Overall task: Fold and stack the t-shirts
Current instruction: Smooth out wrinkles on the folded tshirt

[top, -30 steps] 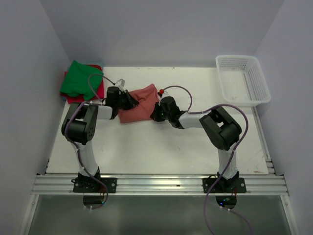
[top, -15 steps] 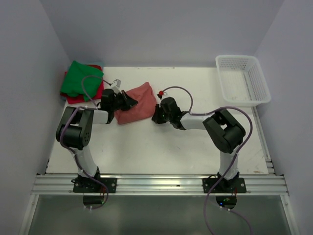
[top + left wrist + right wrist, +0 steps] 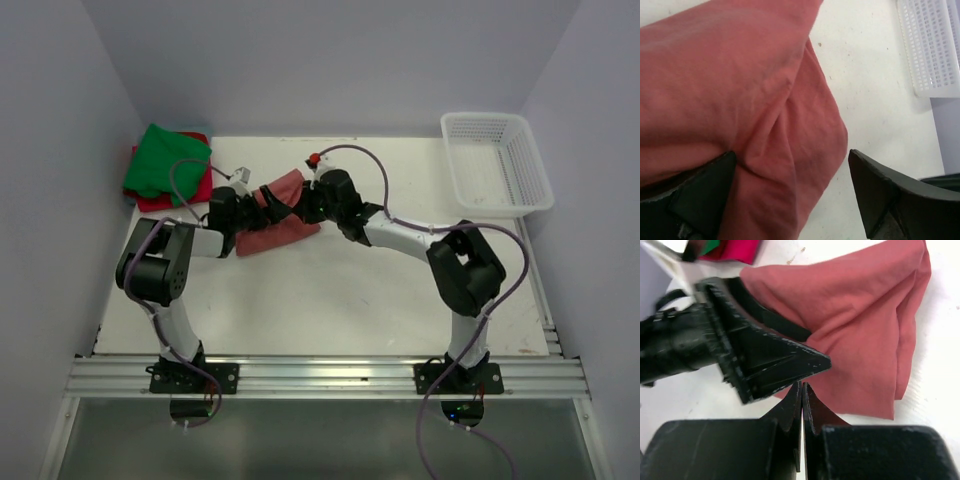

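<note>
A faded brick-red t-shirt (image 3: 288, 233) lies bunched and folded at mid-table, filling the left wrist view (image 3: 740, 100). My left gripper (image 3: 258, 203) is open at the shirt's left end, its jaws wide apart (image 3: 790, 192) with cloth lying between them. My right gripper (image 3: 308, 207) hovers over the shirt's right part, jaws shut (image 3: 801, 388) with no cloth between them. In the right wrist view, one finger of the left gripper (image 3: 765, 357) rests on the brick-red t-shirt (image 3: 865, 325). A green t-shirt (image 3: 160, 160) lies folded on a red-pink one (image 3: 172, 197) at the back left corner.
A white mesh basket (image 3: 497, 165) stands at the back right and shows at the top right of the left wrist view (image 3: 932, 45). Grey walls close the table on the left, back and right. Both arms' cables arch over the middle.
My left gripper has opened, letting go of the brick-red shirt. My right gripper has moved back and left, over the shirt's far part. The shirt now lies more bunched.
</note>
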`<control>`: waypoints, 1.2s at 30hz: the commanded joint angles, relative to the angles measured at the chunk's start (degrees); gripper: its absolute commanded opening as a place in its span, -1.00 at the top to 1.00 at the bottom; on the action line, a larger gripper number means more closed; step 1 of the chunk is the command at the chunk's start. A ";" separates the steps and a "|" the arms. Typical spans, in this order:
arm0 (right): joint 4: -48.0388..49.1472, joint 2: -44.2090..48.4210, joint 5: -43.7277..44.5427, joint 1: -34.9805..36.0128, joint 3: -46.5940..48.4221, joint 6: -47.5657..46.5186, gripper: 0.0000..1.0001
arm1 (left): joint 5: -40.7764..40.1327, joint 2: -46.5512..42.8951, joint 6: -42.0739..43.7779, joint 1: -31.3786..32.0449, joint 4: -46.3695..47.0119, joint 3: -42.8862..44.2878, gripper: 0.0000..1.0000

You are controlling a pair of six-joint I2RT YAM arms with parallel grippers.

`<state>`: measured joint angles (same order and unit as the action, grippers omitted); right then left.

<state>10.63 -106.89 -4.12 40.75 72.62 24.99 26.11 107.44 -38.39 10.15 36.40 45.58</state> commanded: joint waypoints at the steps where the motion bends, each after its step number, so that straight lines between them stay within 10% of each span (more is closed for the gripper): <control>1: -3.25 -6.39 -1.15 -0.23 4.80 -1.88 1.00 | -5.89 -4.15 3.41 -0.48 0.07 -0.76 -1.00; 16: -1.66 -19.94 -1.95 -1.20 8.51 0.76 1.00 | -6.51 -10.58 2.01 -0.57 -0.98 -1.81 -1.00; 30: -21.80 6.06 12.83 -0.32 -17.92 4.79 1.00 | 5.33 -15.77 -3.69 0.74 -4.96 -6.72 -1.00; 34: -20.74 8.01 11.42 -0.15 -21.90 5.86 1.00 | 11.58 -13.31 -8.71 4.34 5.04 -9.11 -0.56; 36: -20.39 7.40 11.24 -0.23 -22.35 5.94 1.00 | 16.22 -10.08 -12.99 6.44 13.02 -8.32 0.31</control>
<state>-4.29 -98.43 6.48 40.18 52.77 29.95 32.97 94.37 -44.93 13.56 34.04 36.73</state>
